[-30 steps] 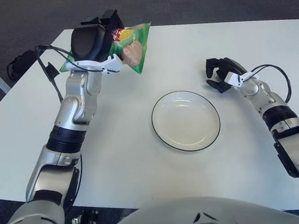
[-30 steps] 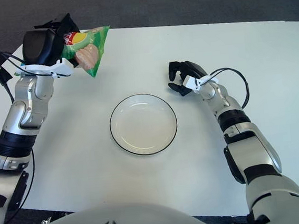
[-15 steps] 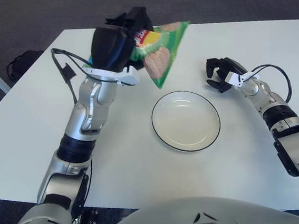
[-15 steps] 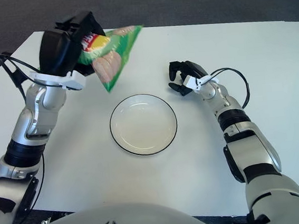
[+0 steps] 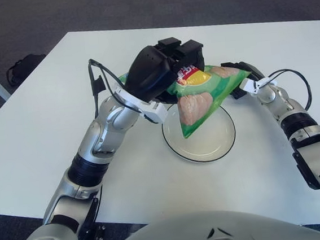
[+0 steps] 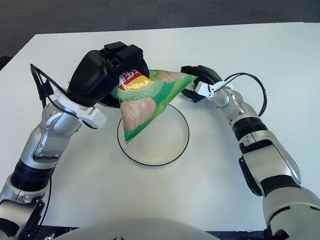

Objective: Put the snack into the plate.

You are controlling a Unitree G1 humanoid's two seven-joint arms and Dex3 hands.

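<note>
Snack bag (image 5: 203, 96) over plate (image 6: 177, 147)

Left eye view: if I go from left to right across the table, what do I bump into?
Left hand gripping the snack bag → plate under the bag → right hand.

The left hand (image 5: 168, 59) has carried the green snack bag (image 5: 203, 96) from the table's far left to hang above the plate (image 5: 226, 142), partly hiding it.
</note>
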